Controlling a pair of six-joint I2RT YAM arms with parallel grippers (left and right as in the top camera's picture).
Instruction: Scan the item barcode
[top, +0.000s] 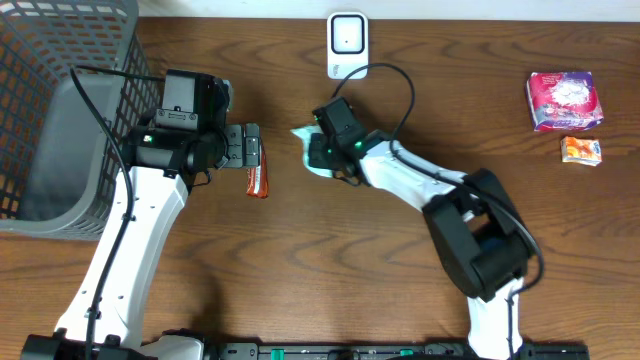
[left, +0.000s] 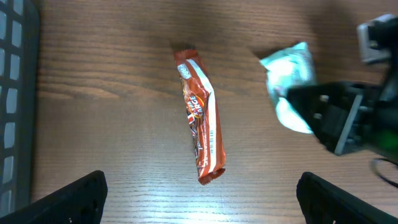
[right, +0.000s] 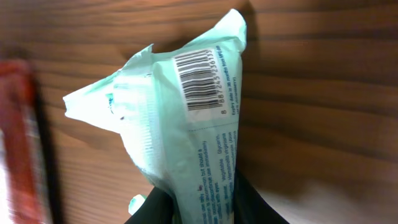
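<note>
My right gripper (right: 202, 202) is shut on a pale green packet (right: 180, 124), squeezing its lower end between both fingers; a barcode (right: 199, 81) faces the wrist camera on its upper part. From overhead the green packet (top: 308, 150) sits at the tip of my right gripper (top: 318, 153), below the white scanner (top: 347, 45) at the table's back edge. A red-orange snack bar (left: 200, 115) lies flat on the wood. My left gripper (left: 202, 199) hovers over it, open wide, with nothing between its fingers. The left wrist view also catches the green packet (left: 289, 78) at right.
A grey wire basket (top: 55, 110) fills the left back corner. A pink-and-white packet (top: 565, 100) and a small orange packet (top: 581, 150) lie at the far right. The snack bar (top: 257, 175) lies between the two arms.
</note>
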